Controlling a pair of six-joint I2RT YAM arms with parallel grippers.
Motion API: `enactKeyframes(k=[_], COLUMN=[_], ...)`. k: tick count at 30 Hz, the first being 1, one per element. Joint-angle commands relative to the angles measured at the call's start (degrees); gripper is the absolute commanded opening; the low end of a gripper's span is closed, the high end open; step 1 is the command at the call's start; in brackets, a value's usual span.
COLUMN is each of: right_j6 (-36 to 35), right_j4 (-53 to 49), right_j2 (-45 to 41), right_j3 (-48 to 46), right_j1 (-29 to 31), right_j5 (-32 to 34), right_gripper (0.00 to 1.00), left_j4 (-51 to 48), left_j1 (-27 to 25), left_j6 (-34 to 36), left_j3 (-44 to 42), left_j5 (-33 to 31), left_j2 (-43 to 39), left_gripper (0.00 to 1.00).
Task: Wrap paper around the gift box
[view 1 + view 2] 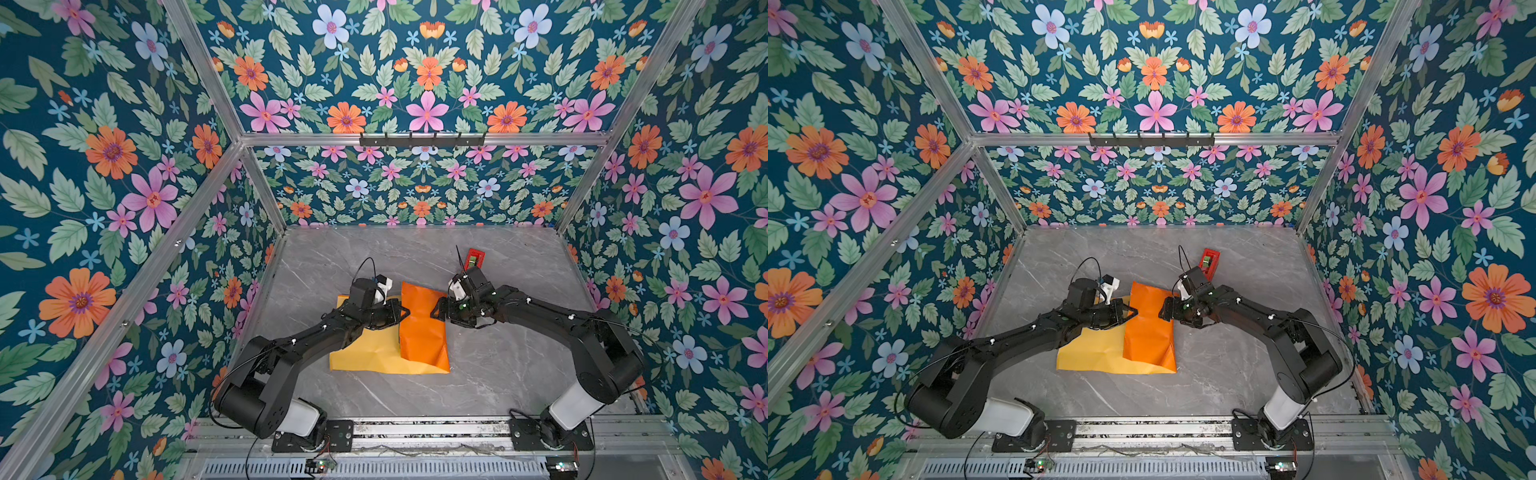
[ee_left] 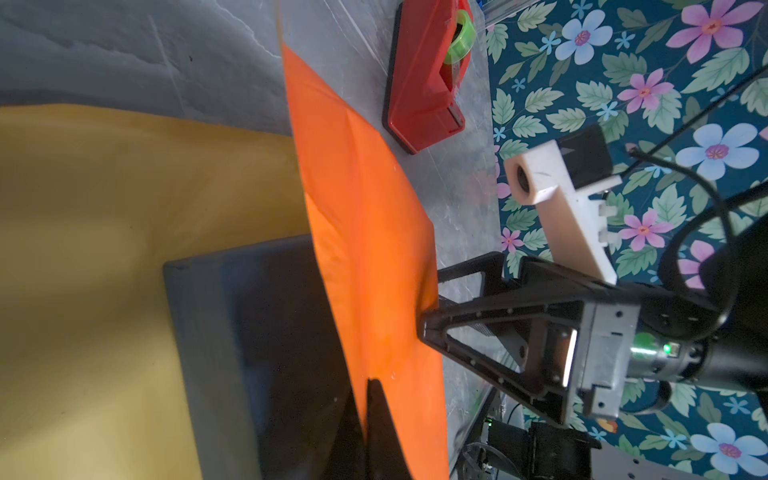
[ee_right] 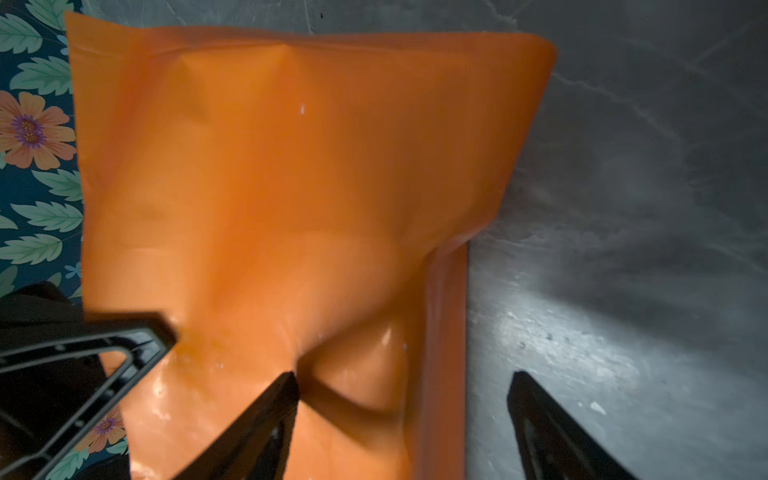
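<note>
Left gripper (image 2: 371, 399) is clamped tight on the edge of the paper (image 1: 422, 328). Its orange flap drapes over the gift box (image 2: 249, 332), which sits on the paper's yellow face just beside that gripper. My right gripper (image 3: 403, 378) gapes wide at the flap's far side, one finger pressing the orange, gripping nothing. Everything's on the bench (image 1: 498, 374).
</note>
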Motion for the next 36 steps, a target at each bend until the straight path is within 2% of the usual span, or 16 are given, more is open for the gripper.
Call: enactKeyframes(k=[1,9,11,16,23,26,30,36], right_j6=[-0.8,-1.3,-1.3,-1.5,-1.6,-1.6,-1.6,-1.6], right_j4=[0.1,-0.6,-0.6,-1.0,-1.0,-1.0,-1.0,-0.7], right_j2=[0.0,3.1,3.2,3.3,3.5,3.5,3.8,3.9], right_j3=[0.3,0.1,-0.2,-0.6,-0.8,-0.8,-0.8,-0.8], right_j1=[0.1,0.1,0.1,0.1,0.1,0.1,0.1,0.1], right_j5=[-0.7,-0.6,-0.6,-0.6,-0.7,-0.8,-0.9,-0.9], right_gripper=[0.81,0.80,0.80,0.80,0.80,0.79,0.79,0.79], left_j4=[1.1,-0.4,-1.2,-4.0,-10.7,-12.4,-12.6,-12.4], left_j1=[0.2,0.4,0.4,0.3,0.4,0.4,0.3,-0.3], left_j6=[0.6,1.9,2.5,4.5,7.8,8.4,8.3,7.3], left_j3=[-0.4,-0.9,-0.8,-0.5,0.7,1.5,3.0,4.9], left_j5=[-0.3,-1.5,-2.2,-4.3,-9.9,-9.5,-5.9,-2.8], left_j2=[-0.3,-1.0,-1.1,-1.8,-4.1,-3.5,-1.1,2.3], left_gripper=[0.00,0.00,0.03,0.14,0.48,0.59,0.66,0.66])
